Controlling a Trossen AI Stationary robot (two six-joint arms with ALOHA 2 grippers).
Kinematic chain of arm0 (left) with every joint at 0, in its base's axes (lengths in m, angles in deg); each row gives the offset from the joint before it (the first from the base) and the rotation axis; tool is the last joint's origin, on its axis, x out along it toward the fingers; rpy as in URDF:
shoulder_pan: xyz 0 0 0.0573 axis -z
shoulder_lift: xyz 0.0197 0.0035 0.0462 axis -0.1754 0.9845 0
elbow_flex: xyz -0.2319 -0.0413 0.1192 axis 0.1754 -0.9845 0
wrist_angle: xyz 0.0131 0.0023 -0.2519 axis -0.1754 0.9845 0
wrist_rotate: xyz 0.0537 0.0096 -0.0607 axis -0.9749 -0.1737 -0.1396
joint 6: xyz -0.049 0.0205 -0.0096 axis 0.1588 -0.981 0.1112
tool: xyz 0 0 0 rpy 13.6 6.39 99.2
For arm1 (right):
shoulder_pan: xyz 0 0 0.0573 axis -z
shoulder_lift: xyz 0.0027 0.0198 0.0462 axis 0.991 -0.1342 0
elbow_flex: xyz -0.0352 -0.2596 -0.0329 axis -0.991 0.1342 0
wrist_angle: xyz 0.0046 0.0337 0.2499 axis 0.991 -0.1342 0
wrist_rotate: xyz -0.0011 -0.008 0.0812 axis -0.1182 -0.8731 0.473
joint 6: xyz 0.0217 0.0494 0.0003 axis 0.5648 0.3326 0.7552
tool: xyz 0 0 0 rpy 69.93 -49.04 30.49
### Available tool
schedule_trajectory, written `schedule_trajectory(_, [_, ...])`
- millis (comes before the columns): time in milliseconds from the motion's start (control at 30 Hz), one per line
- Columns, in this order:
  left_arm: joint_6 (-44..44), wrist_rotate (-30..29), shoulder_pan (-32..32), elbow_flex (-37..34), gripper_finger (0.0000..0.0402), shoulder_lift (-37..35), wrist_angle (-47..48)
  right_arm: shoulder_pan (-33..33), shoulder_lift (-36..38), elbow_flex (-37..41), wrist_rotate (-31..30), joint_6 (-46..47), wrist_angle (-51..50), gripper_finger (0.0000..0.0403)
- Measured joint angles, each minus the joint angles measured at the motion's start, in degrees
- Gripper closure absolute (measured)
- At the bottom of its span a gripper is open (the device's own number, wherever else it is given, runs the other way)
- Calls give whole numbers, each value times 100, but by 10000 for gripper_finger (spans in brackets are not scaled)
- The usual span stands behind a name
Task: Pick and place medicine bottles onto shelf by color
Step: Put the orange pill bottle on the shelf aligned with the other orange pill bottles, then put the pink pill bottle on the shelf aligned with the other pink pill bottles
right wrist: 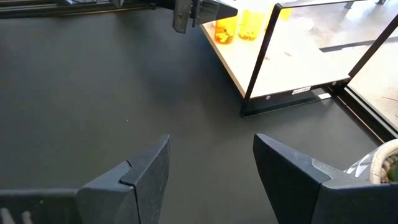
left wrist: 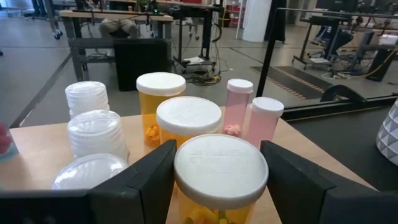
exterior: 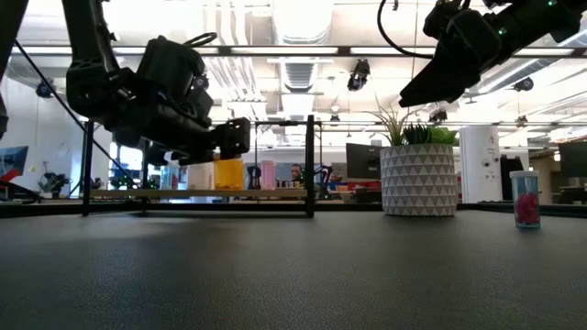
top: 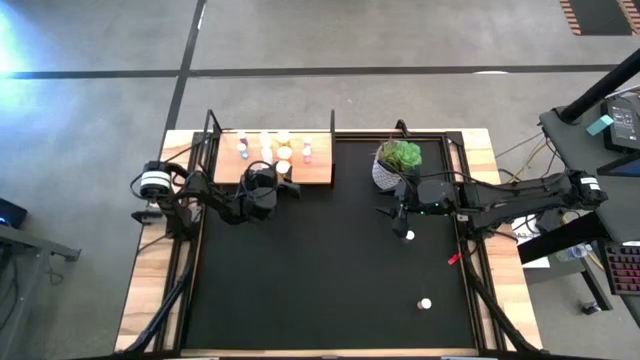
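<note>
Your left gripper (left wrist: 214,180) holds an orange bottle (left wrist: 219,186) between its fingers, upright, cap up, at the shelf's (top: 322,172) front edge, just before the other bottles (left wrist: 186,121). Your right gripper (right wrist: 211,168) hangs above the bare black mat (top: 320,270), jaws wide and empty, with open room around it.

Left wrist view: nearest orange white-capped bottle (left wrist: 219,186) is cut off at the frame bottom between the dark fingers (left wrist: 146,180), contact not discernible. White patterned plant pot (left wrist: 390,134) is cropped by the edge. High view: small red object (top: 453,259) is too small to identify.
</note>
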Motion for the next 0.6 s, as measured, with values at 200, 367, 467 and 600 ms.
schedule_trajectory(200, [-4,94,-64,4,195,0,-2,0,-1,0,1,0,0,181])
schedule_trajectory(367, [-4,120,-77,4,174,4,43,-1,-1,0,0,0,1,181])
schedule_trajectory(467, [-4,119,-102,4,157,4,22,-1,-1,0,2,0,-1,181])
schedule_trajectory(600, [-132,118,-121,2,142,-65,-56,0,-1,0,0,0,0,181])
